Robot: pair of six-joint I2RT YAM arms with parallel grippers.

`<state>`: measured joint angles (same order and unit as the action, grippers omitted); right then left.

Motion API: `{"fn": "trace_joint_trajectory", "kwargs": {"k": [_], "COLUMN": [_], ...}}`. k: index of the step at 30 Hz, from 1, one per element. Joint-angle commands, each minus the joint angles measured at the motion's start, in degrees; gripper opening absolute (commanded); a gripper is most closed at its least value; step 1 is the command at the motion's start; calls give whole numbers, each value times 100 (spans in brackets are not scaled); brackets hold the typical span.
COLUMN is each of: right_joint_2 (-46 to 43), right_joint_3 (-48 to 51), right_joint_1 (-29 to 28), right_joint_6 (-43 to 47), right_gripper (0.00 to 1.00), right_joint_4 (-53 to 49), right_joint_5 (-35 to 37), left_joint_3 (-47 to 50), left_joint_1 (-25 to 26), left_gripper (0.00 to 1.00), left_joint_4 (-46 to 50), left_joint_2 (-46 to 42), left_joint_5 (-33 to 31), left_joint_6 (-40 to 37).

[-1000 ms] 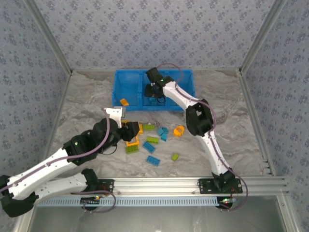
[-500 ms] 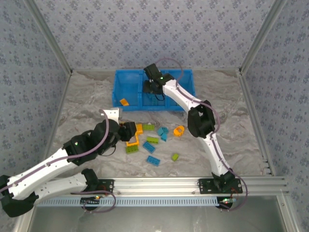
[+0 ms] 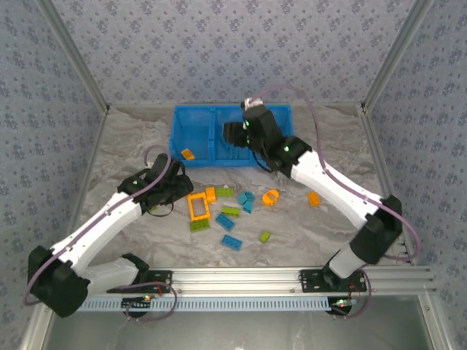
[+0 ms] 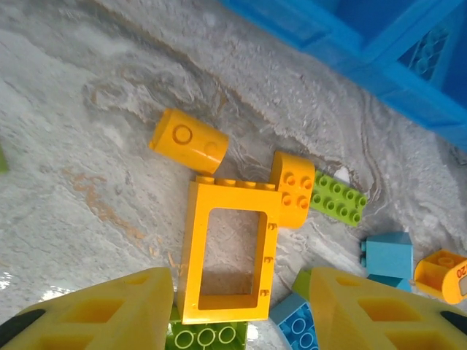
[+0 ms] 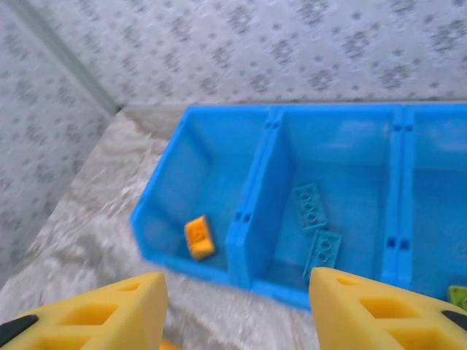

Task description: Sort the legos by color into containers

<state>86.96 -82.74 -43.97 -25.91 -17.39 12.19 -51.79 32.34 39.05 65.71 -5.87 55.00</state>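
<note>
Left claw [image 4: 241, 292] lowered near orange frame [image 4: 228, 251]; spread, empty; frame lies flat just ahead, bare tabletop [image 4: 87, 204] open to its left. Right claw [image 5: 237, 292], swung round, spread, empty, hangs before front wall of blue bin [image 5: 252, 197]. Loose legos [image 3: 230, 211] right of left claw.

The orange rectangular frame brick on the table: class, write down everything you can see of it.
The orange frame brick is a glossy plastic open rectangle with the table showing through its middle. It lies flat on the marbled grey surface, in front of the blue bin. A row of studs lines its far short end, and small notches mark one inner side. A small orange studded brick touches one far corner, and a lime green brick abuts its near end.
</note>
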Motion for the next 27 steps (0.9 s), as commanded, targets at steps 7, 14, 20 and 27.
{"fn": "trace_joint_trajectory", "kwargs": {"k": [7, 14, 20, 27], "right_joint_2": [-1159, -1711, -1945, -1955], "right_joint_3": [1910, 2588, 2849, 2807], "right_joint_1": [-512, -742, -797, -797], "right_joint_6": [-40, -361, -511, -511], "right_gripper": [56, 56, 57, 57], "right_joint_4": [373, 283, 185, 148], "right_joint_5": [-642, -758, -626, -621], "left_joint_3": [627, 828, 885, 886], "left_joint_1": [-23, 140, 295, 429], "left_gripper": [41, 36, 29, 24], "left_joint_4": [-595, -994, -918, -674], "left_joint_2": [973, 1306, 1328, 1413], "left_joint_5": [728, 796, 631, 334], "left_joint_6": [-441, -438, -388, -398]}}
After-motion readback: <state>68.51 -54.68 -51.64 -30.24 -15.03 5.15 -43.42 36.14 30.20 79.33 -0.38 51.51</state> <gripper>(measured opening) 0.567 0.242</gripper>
